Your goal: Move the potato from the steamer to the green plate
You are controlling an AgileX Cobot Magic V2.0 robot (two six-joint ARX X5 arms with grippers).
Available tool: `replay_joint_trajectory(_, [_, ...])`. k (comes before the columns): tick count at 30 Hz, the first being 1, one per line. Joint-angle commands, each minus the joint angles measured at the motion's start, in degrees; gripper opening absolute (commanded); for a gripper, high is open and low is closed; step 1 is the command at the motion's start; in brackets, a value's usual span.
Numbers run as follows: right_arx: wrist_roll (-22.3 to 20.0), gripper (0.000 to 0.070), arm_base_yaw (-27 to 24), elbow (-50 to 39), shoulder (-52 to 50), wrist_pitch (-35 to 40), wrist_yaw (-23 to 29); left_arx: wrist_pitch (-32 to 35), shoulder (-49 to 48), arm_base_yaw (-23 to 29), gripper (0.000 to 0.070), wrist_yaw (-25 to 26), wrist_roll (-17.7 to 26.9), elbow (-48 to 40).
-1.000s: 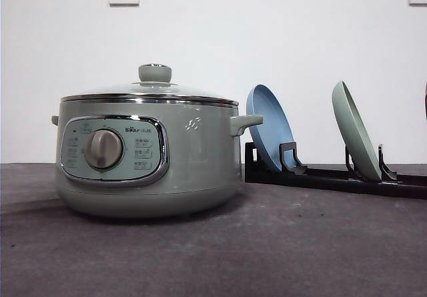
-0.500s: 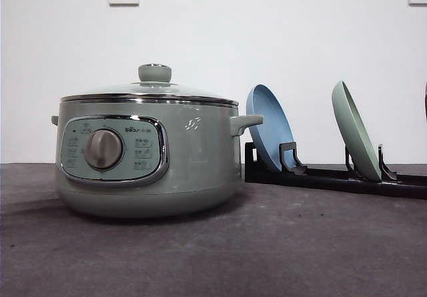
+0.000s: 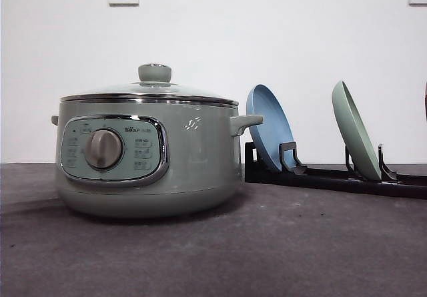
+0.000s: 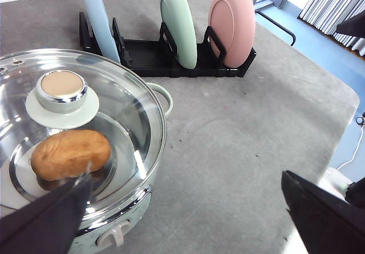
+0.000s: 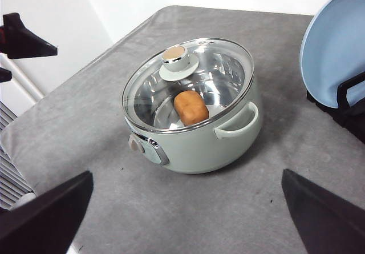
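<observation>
Front view: steamer (image 3: 147, 151) sits on the grey table (image 3: 280, 250), glass lid (image 3: 150, 90) on, dial (image 3: 104, 149) facing the camera. Behind and to its right, a black rack (image 3: 333, 175) holds a blue plate (image 3: 269, 134) and the green plate (image 3: 355, 139), both on edge and leaning. From this low angle the inside of the pot cannot be seen.

Left wrist view: looks down through the lid. Potato (image 4: 71, 154) lies on the metal floor of the pot, under the glass, just beside the lid knob (image 4: 61, 91) as seen from above. This view also shows a pink plate (image 4: 232, 23) in the rack, past the green plate (image 4: 178, 21); at the front camera only its edge shows at the frame border.

Right wrist view: takes in the whole steamer (image 5: 194, 117) from higher up and further off, potato (image 5: 191, 107) near the middle of the pot, lid closed over it, blue plate (image 5: 333, 51) at the edge.

Arms: both wrist cameras look down on the table from above, the left close over the pot, the right well back from it. Left gripper (image 4: 188, 220) spread wide, fingers far apart, nothing between them. Right gripper (image 5: 188, 220) likewise spread wide and empty.
</observation>
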Motion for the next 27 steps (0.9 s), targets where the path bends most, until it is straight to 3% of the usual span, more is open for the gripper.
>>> replay_joint_trajectory(1, [2.53,0.07,0.2,1.01,0.8,0.54,0.25,0.68,0.39,-0.33,0.07,0.68,0.7,1.46])
replay_joint_trajectory(5, [5.6,0.0695,0.2,1.73,3.77,1.51,1.38,0.74,0.39,-0.33,0.07,0.68,0.7,1.46])
replay_joint_trajectory(12, [8.74,0.0693,-0.01,9.81,16.14,1.51,9.94,0.64,0.39,-0.33,0.07,0.68,0.61,1.46])
replay_joint_trajectory(19, [8.6,0.0693,-1.71,20.45,32.18,2.83,13.6,1.1,0.37,-0.33,0.07,0.68,0.63,1.46])
replay_joint_trajectory(27, [9.21,0.0693,-3.69,27.46,48.09,9.01,14.45,1.12,0.37,-0.33,0.07,0.68,0.9,1.46])
